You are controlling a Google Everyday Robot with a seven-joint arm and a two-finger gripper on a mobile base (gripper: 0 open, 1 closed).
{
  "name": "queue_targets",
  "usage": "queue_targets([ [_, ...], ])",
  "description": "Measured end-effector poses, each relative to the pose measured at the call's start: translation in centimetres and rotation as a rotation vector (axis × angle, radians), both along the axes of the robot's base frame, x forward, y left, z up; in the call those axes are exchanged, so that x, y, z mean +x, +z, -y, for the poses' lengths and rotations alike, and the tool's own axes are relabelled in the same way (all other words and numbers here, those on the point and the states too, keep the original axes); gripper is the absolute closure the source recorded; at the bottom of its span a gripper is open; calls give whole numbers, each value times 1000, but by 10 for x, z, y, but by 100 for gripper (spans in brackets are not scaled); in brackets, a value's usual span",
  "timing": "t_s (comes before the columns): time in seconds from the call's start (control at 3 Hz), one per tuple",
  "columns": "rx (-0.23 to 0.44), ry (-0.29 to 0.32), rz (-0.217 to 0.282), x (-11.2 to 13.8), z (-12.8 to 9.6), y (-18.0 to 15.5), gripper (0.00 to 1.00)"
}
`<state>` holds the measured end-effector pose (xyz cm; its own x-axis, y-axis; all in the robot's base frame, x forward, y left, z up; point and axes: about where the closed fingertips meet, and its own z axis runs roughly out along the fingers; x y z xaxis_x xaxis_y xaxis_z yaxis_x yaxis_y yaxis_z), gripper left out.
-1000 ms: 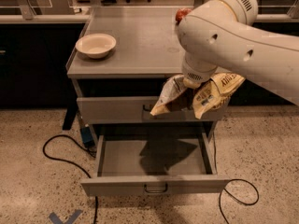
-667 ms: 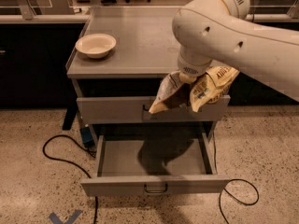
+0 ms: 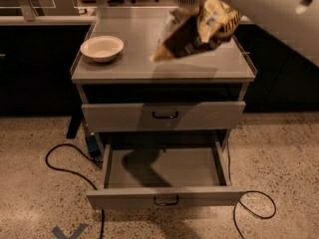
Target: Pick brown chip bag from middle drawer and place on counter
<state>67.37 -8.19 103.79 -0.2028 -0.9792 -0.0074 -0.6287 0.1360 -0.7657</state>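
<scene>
The brown chip bag (image 3: 197, 31) showed dark brown and cream-tan foil with pale printed panels. It hung at the gripper (image 3: 186, 10), above the plain grey worktop (image 3: 149, 66). The arm (image 3: 279, 14) was white, the bowl (image 3: 101, 48) cream, the middle drawer (image 3: 124, 198) grey, the floor (image 3: 35, 203) speckled beige, and the cable (image 3: 59, 169) black.

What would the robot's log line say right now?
hand: over counter, holding chip bag | lower drawer: open | bowl: on counter
</scene>
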Motion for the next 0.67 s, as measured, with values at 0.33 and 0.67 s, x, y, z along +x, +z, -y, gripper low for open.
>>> queue_targets([
  [0.33,-73,9,91,12,-16,75,100],
  [0.67,-84,-3,106,40,-3,87,100],
])
